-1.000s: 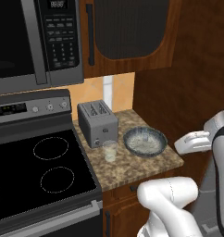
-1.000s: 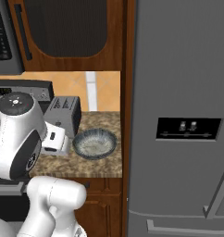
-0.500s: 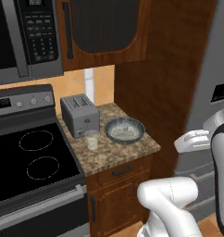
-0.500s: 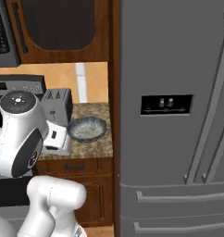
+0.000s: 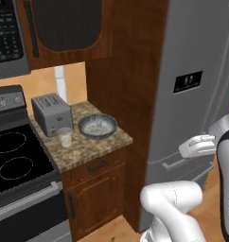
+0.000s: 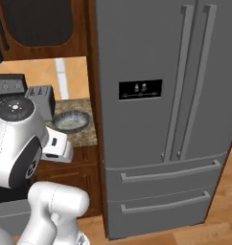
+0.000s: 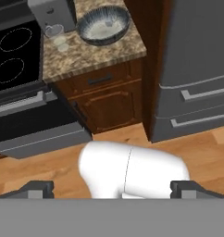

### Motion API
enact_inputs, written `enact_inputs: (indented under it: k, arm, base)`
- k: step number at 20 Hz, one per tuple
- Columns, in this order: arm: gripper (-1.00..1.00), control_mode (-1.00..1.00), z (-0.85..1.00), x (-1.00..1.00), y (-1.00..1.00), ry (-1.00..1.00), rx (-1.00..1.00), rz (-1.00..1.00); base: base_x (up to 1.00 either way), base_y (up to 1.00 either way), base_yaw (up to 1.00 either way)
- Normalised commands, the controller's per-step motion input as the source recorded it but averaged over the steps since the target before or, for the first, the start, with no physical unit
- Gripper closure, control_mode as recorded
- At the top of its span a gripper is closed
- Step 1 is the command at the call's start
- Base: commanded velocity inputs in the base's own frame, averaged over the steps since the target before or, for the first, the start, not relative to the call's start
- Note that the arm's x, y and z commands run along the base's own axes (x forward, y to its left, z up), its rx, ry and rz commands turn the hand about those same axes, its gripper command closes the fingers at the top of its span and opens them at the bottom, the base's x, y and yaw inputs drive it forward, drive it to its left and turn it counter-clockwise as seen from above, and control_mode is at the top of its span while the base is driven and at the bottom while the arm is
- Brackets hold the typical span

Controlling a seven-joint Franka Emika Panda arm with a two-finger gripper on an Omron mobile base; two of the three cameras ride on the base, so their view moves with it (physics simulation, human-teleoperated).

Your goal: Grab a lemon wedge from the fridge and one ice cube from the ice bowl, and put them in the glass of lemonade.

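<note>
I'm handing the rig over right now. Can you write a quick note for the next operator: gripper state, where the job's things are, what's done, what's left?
Gripper: open, holding nothing, pointing down at the floor in front of the cabinets.
Fridge: doors and drawers shut; lemon wedge presumably inside.
Ice bowl: on the counter beside the toaster.
Glass of lemonade: in front of the toaster.
Done: nothing picked up yet.
Left: open the fridge, put the wedge in the glass, then one ice cube.

The fridge [image 6: 175, 119] is shut, so its inside is hidden; the ice bowl [image 5: 97, 126] is too small to show separate cubes.
</note>
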Motion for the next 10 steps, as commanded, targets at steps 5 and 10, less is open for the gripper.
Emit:
enact_inputs:
  k: [5, 10]
  arm:
    - [-1.0, 1.0, 0.0, 0.0, 0.0, 0.0, 0.0, 0.0]
    - [-1.0, 1.0, 0.0, 0.0, 0.0, 0.0, 0.0, 0.0]
  base:
    - [0.0, -0.61, -0.04]
    - [0.0, -0.96, -0.06]
